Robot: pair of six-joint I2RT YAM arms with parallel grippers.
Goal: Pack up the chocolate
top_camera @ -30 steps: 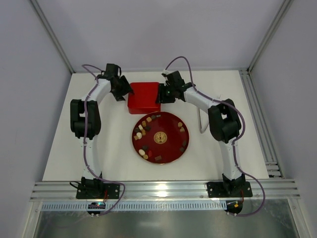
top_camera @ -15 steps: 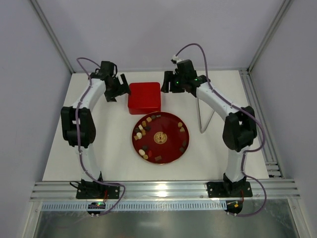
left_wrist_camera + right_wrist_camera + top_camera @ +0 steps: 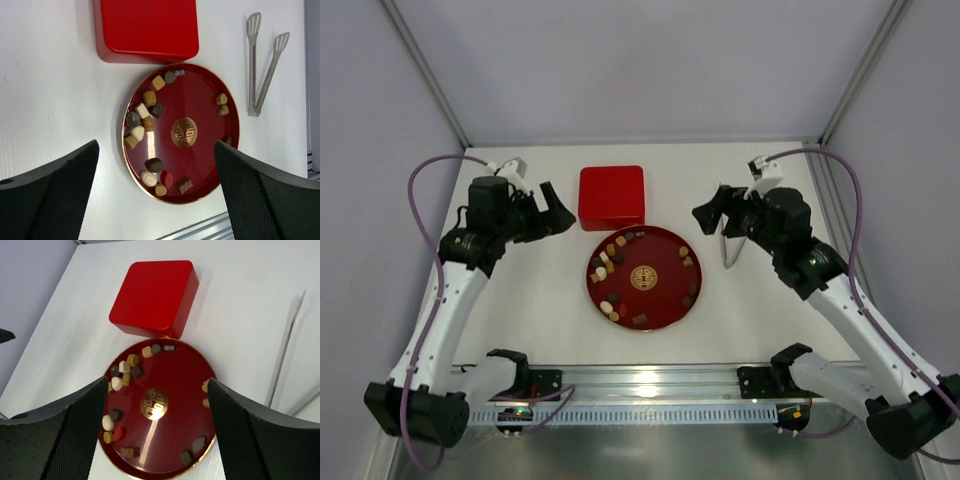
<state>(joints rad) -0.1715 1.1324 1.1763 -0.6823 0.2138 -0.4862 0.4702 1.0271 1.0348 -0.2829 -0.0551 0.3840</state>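
The chocolate (image 3: 610,258) lies as several small brown, tan and cream pieces round the rim of a round red plate (image 3: 660,255) with a gold emblem. The left wrist view shows a cluster of pieces (image 3: 144,116) on the plate (image 3: 200,100); in the right wrist view they (image 3: 122,372) sit on its (image 3: 175,372) left side. The square red box (image 3: 612,196) stands closed behind the plate. My left gripper (image 3: 558,210) hovers open left of the box. My right gripper (image 3: 710,208) hovers open to the right. Neither holds anything.
Metal tongs (image 3: 730,245) lie on the white table right of the plate, under my right arm, and show in the left wrist view as tongs (image 3: 260,60). An aluminium rail (image 3: 650,380) runs along the near edge.
Both arms have pulled away from the red box, outward and toward the near side, and both grippers have opened wider. The box and plate have not moved.
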